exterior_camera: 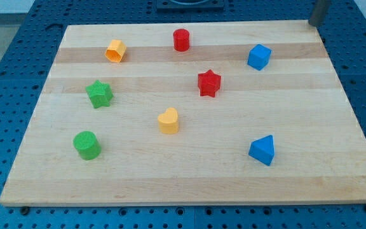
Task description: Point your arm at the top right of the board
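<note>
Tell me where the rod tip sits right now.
My tip is at the view's top right, at the board's top-right corner, up and right of the blue cube, touching no block.

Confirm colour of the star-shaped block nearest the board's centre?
Red star; clear in the camera view.

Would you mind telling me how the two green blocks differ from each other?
The green star has points, while the green cylinder is round with a flat top. The star sits nearer the view's top, the cylinder nearer the bottom and slightly further left. Both are green, on the board's left side, and touch nothing.
</note>
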`<state>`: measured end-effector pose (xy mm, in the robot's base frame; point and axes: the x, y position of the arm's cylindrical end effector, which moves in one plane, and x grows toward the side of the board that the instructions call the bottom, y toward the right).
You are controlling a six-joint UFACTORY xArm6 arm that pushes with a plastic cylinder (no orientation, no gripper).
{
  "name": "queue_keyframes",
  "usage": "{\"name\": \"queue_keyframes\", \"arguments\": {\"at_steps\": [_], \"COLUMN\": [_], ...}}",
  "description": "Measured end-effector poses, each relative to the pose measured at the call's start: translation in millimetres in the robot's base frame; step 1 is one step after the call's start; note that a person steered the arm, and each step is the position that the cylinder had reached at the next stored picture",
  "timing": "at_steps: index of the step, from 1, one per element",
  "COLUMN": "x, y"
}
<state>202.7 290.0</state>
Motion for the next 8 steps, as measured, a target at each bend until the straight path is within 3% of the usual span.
{"name": "queue_keyframes", "arguments": {"at_steps": [4,6,8], "x": [0.1,59.8,48.5], "y": [-34.1,-28.4,-9.1]}}
